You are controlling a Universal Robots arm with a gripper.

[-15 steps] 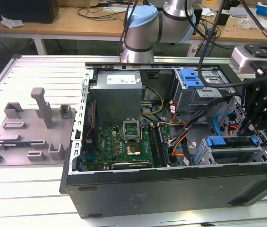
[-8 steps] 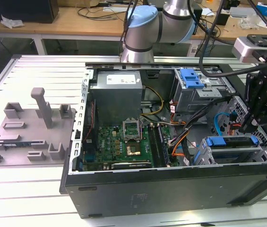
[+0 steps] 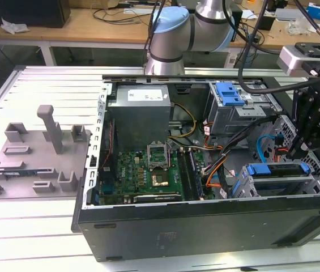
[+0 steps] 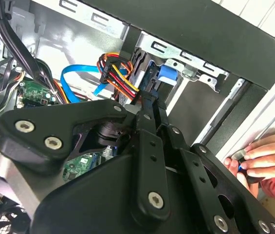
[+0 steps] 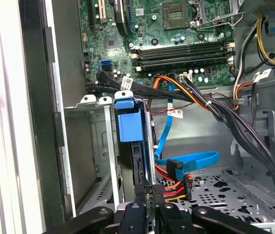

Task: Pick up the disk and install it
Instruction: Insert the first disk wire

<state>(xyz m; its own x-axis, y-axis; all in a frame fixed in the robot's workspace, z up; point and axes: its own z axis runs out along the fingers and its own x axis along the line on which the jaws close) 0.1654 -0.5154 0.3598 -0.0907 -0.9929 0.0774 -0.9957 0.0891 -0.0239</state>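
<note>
The disk [image 3: 278, 171] stands on edge in the drive cage at the exterior view's right end of the open computer case, its blue bracket [image 5: 128, 127] at the end away from me. In the second wrist view, the disk [image 4: 144, 66] sits in the slot with coloured power wires at its near end. My gripper [image 3: 302, 148] hangs just above that near end. In both wrist views the black fingers [image 5: 136, 214] converge on the disk's thin edge, and the gripper [image 4: 149, 105] is shut on it.
A grey metal box [image 3: 141, 116] and the green motherboard [image 3: 148, 175] fill the case's middle. Black cable bundles [image 5: 215, 109] and a blue data cable [image 5: 195, 160] run beside the cage. A person's hands are beyond the case's edge. A grey fixture [image 3: 35, 153] lies at the exterior view's left.
</note>
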